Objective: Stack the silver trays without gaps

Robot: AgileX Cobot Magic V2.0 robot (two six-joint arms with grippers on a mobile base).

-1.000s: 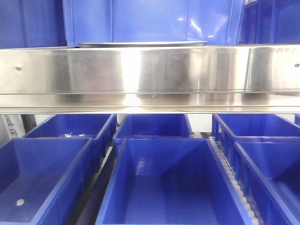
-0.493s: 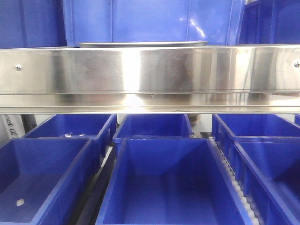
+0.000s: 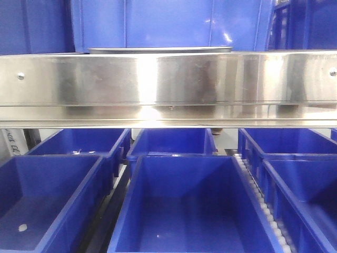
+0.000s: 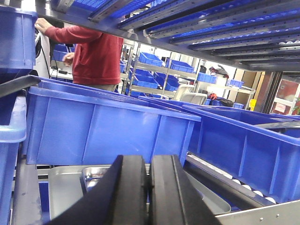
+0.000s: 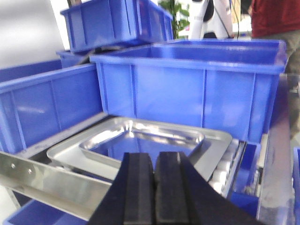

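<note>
In the front view, a long steel rail [image 3: 168, 87] with a screw near each end runs across the middle of the frame. Just above its top edge, in the upper centre, a thin grey strip shows: the rim of a silver tray [image 3: 160, 50], in front of a large blue bin [image 3: 168, 23]. Below the rail, several open blue bins fill the lower half of the frame, the nearest one [image 3: 184, 211] at bottom centre. No claw shows in this view.

In the left wrist view, the left claw [image 4: 150, 187] rises from the bottom centre, its two black fingers pressed together with only a thin seam between them and nothing held. Behind it, at lower left, lies the silver tray [image 4: 65, 187], a second, smaller rim showing inside it. A blue bin [image 4: 108, 131] stands just behind the tray, and another [image 4: 243, 145] is at right. In the upper left a person in a red sweater [image 4: 89, 54] stands among more shelves.

In the right wrist view, the right claw [image 5: 153, 192] sits at bottom centre, its fingers closed against each other and empty. Beyond it, in the middle of the frame, the silver tray [image 5: 140, 143] lies flat on the shelf, with an inner tray rim nested in it. Blue bins stand behind [image 5: 187, 89] and at left [image 5: 47, 108].
</note>
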